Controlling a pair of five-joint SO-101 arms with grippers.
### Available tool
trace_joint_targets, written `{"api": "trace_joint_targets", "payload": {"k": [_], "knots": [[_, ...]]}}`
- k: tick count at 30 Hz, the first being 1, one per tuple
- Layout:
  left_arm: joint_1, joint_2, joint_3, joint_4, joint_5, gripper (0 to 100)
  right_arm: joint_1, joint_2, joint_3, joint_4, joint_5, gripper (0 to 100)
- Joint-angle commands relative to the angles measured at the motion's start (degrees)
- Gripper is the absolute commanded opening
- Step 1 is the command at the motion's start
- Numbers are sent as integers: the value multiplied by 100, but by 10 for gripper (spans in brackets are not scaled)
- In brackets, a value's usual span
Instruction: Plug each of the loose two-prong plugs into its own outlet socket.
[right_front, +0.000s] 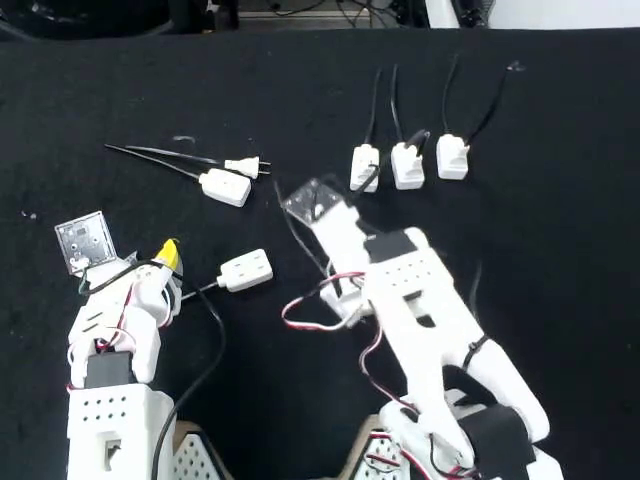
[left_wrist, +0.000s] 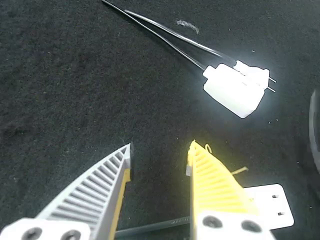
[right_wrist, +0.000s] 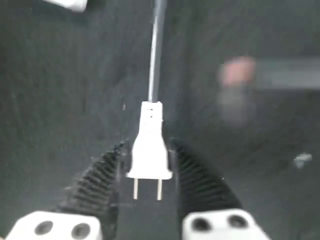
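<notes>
A white two-prong plug (right_wrist: 149, 156) on a black cord sits between the black fingers of my right gripper (right_wrist: 147, 150), prongs toward the wrist; the gripper is slightly open around it. From above, the right gripper (right_front: 318, 202) is mid-table, just short of three white corded pieces (right_front: 408, 165) in a row. My left gripper (left_wrist: 161, 147) is open, one finger grey and one yellow, over bare black cloth. Beyond it lies a white outlet socket (left_wrist: 234, 91) with a loose plug (left_wrist: 256, 75) beside it. Another outlet socket (left_wrist: 270, 201) lies beside the yellow finger.
A black cloth covers the table (right_front: 560, 250). The near outlet socket (right_front: 246, 270) trails its cord under the left gripper (right_front: 120, 340). A small grey square board (right_front: 82, 242) is mounted on the left gripper. Thin black cords run off the far-left socket (right_front: 225, 187).
</notes>
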Motion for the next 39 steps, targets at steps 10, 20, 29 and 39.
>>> {"api": "trace_joint_targets", "payload": {"k": [10,20,29,39], "knots": [[-48,-70,-145,-79,18,188,1310,-734,154,-211,2330,118],[-48,-70,-136,-70,18,188,1257,-593,1464,-1670,2840,74],[-48,-70,-136,-70,18,188,-70,-1147,1279,-519,2171,71],[-48,-70,-136,-62,18,188,-1266,-2193,1473,-492,1530,75]]}}
